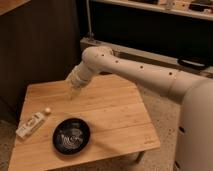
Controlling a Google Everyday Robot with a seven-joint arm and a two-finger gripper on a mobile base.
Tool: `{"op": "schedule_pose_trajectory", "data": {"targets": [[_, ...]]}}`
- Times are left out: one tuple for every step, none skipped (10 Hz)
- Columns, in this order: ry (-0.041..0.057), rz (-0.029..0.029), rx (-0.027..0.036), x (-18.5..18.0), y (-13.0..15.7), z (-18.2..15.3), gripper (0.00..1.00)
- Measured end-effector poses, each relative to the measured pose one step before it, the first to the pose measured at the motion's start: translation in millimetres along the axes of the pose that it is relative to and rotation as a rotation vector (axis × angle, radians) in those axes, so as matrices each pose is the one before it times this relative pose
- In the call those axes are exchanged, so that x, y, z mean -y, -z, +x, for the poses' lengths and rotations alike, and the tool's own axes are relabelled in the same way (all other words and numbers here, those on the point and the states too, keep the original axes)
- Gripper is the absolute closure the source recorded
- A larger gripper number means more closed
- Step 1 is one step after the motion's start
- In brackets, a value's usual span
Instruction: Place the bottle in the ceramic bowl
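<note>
Bottle (pixel 32 124) lies flat near the table's (pixel 115 115) left edge, long axis diagonal w/ cap pointing back-right, just left of the ceramic bowl (pixel 71 136); gripper (pixel 74 92) hangs over the table's far side, open or closed idk, its tip blends into the wood.

My gripper (pixel 74 92), above the table (pixel 117 117), is pale cream; behind it my arm (pixel 145 75) is smooth white tubing (small dark dots along it).
</note>
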Motion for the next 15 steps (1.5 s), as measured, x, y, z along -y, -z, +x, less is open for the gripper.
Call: {"op": "schedule_pose_trajectory", "data": {"targets": [[0.04083,0.0032,0.00326,6.65,-7.5,-3.0,0.35],[0.04859,0.00071,0.00674,6.85,-6.44,-3.02,0.35],[0.05162,-0.00944,0.00885,5.2,-5.43,-2.16,0.35],[0.0332,-0.01217,0.00884,3.76,-5.4,-1.63,0.35],[0.02401,-0.01614,0.01891,3.56,-8.4,-0.58,0.35],[0.0188,-0.01576,0.03078,3.31,-9.45,1.23,0.35],[0.01057,-0.00829,0.02238,2.17,-4.23,1.77,0.35],[0.00908,-0.00559,0.01721,1.2,-2.53,0.05,0.35],[0.01436,-0.00755,0.02431,1.09,-3.71,-1.28,0.35],[0.00997,-0.00596,0.02183,-0.32,-4.15,-1.13,0.35],[0.00398,-0.00457,0.01469,-0.8,-4.04,-1.0,0.35],[0.00523,-0.00399,0.01674,-0.63,-4.72,-1.92,0.35],[0.00658,-0.00355,0.01611,-0.42,-4.85,-1.94,0.35],[0.00668,-0.00379,0.0065,-0.01,-4.09,-1.95,0.35],[0.00596,-0.00529,0.00944,-0.29,-6.08,-1.56,0.35]]}}
